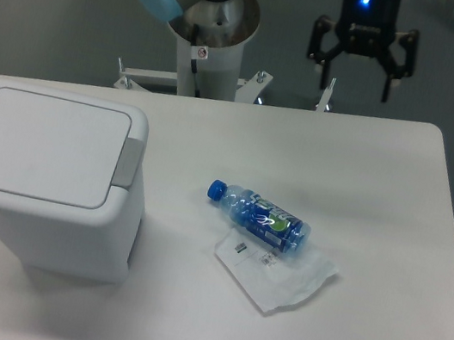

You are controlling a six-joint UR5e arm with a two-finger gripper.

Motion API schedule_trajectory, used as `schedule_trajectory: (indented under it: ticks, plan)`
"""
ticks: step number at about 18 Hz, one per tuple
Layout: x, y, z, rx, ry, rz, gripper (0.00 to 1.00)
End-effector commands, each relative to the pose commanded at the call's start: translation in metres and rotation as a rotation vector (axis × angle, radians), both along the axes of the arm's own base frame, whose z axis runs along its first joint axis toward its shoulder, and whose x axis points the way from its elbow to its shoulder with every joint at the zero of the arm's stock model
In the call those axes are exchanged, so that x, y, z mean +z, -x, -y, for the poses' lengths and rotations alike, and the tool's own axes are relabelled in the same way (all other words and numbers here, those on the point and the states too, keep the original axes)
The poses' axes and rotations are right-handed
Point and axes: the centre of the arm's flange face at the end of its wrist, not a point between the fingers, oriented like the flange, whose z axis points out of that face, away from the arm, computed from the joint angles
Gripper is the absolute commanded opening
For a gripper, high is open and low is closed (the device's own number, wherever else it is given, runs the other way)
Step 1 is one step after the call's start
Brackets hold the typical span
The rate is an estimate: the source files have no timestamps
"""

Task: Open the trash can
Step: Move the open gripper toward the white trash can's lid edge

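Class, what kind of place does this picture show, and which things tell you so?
Probably a robotics lab or test bench: a grey robot arm on a pedestal with an open black two-finger gripper above a plain white table holding a white plastic lidded trash can.

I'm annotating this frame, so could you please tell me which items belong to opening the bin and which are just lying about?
For the job:
- trash can, lid shut
- grey push tab
- end effector, open

Lying about:
- blue bottle
- plastic wrapper

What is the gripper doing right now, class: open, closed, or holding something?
Gripper: open, holding nothing, up above the table's far edge, well away from the trash can.
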Motion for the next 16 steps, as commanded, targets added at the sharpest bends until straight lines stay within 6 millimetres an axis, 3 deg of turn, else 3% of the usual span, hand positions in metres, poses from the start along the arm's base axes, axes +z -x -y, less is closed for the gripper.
schedule_trajectory:
  ticks: [10, 16]
  plan:
    - [0.026, -0.049, -0.091, 0.122, -0.216, 0.170, 1.00]
    - [0.014, -0.073, -0.148, 0.060, -0.249, 0.214, 1.00]
